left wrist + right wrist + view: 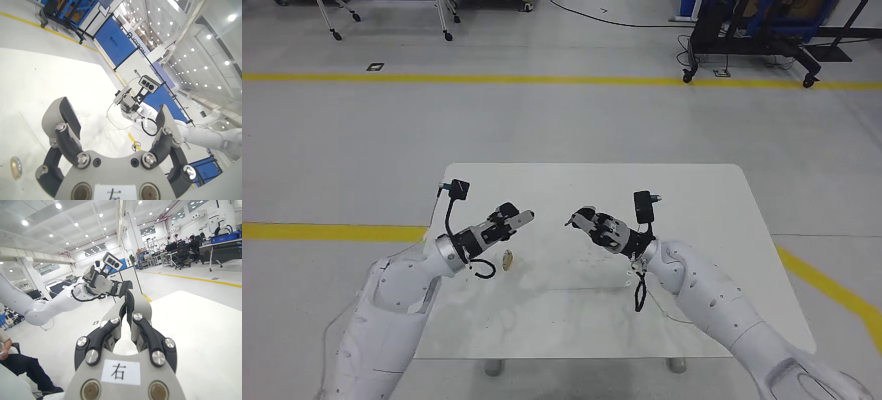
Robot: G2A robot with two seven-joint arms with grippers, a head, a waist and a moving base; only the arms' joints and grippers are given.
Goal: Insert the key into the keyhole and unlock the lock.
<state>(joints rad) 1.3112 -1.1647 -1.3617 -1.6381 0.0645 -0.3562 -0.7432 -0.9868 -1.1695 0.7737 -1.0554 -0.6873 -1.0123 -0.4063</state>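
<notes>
From above, my left gripper (pixel 525 215) and right gripper (pixel 577 217) face each other over the white rectangular table (pixel 692 200). The small brass padlock (pixel 507 261) lies under my left wrist, with a black cable loop (pixel 482 268) just beside it that may snag.

Left wrist view: my fingers are spread wide and empty, probably ready for the padlock.

Right wrist view: my fingers are pressed together; I cannot tell whether a key sits between them.

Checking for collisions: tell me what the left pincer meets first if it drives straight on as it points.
Probably the right pincer, which faces the left pincer across open air above the table; their heights are hard to compare, so it might pass by.
</notes>
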